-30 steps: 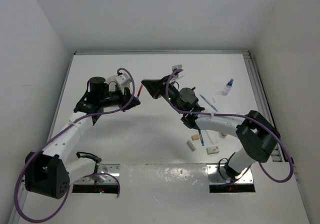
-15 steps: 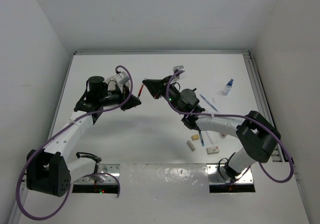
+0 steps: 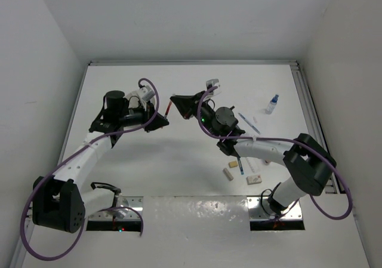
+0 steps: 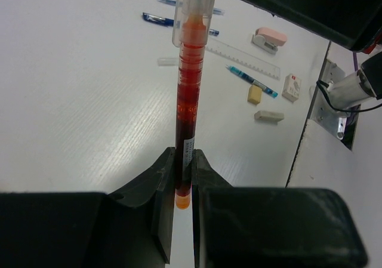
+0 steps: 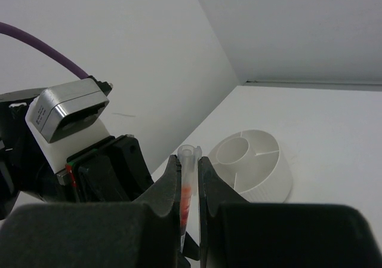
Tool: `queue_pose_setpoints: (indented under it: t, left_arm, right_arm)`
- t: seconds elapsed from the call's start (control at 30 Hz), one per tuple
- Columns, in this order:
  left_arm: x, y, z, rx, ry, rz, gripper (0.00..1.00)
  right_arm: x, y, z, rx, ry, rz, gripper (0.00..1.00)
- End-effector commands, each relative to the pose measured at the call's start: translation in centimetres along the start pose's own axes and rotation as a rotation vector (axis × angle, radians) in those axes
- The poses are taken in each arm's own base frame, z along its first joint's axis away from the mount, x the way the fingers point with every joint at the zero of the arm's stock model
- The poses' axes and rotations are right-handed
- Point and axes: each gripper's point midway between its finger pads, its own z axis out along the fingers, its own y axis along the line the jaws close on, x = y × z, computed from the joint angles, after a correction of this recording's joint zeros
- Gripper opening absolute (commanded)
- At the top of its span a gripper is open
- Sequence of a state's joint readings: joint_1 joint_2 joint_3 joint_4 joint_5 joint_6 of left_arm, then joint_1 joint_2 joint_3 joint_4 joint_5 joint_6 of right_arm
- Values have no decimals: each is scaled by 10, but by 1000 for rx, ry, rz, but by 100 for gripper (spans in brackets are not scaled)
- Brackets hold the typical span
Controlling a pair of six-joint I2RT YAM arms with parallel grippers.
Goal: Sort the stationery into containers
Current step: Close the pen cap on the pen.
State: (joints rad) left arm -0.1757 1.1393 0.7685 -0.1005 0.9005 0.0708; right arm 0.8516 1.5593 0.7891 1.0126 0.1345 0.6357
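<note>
Clamping one red-orange pen [image 4: 186, 101], label [image 4: 188, 146] illegible, are left pincer [image 4: 184, 160] and right pincer [image 5: 188, 168].

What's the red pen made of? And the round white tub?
Red pen: likely clear, glossy plastic, since red ink shows through its barrel. White tub: probably matte molded plastic, with thin smooth walls and dividers and hardly any shine.

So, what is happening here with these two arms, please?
Both arms hold one red-orange pen between them, above the table. The left end effector is shut on its orange end, the right end effector on its clear cap. The white tub stands close by. The clear ruler and a tan eraser lie on the table, not sorted yet.
</note>
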Motion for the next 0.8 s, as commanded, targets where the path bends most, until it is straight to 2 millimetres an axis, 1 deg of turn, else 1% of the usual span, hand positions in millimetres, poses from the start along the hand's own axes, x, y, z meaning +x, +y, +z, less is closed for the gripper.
queue_pose_setpoints:
  t: [0.0,0.07,0.17,0.2,0.27,0.47,0.6,0.77]
  left_arm:
    - [-84,6,-10,-50,-231,241,0]
    - [-91,7,-12,-53,-256,261,0]
    - [-98,7,-11,-46,-284,276,0]
    - [-96,7,-9,-41,-287,236,0]
    - [-101,6,-10,-40,-301,249,0]
    - [-99,7,-10,-49,-303,253,0]
    - [-102,9,-11,-63,-311,260,0]
    - [-103,10,-12,-65,-315,258,0]
  right_arm:
    - [113,8,-43,-71,384,-13,0]
    - [118,5,-48,-65,401,-20,0]
    - [132,4,-54,-61,447,-38,0]
    - [136,5,-56,-66,460,-38,0]
    - [141,4,-59,-61,473,-31,0]
    - [155,-3,-66,-46,512,-63,0]
    - [164,-9,-73,-31,545,-73,0]
    - [174,-12,-81,-33,581,-81,0]
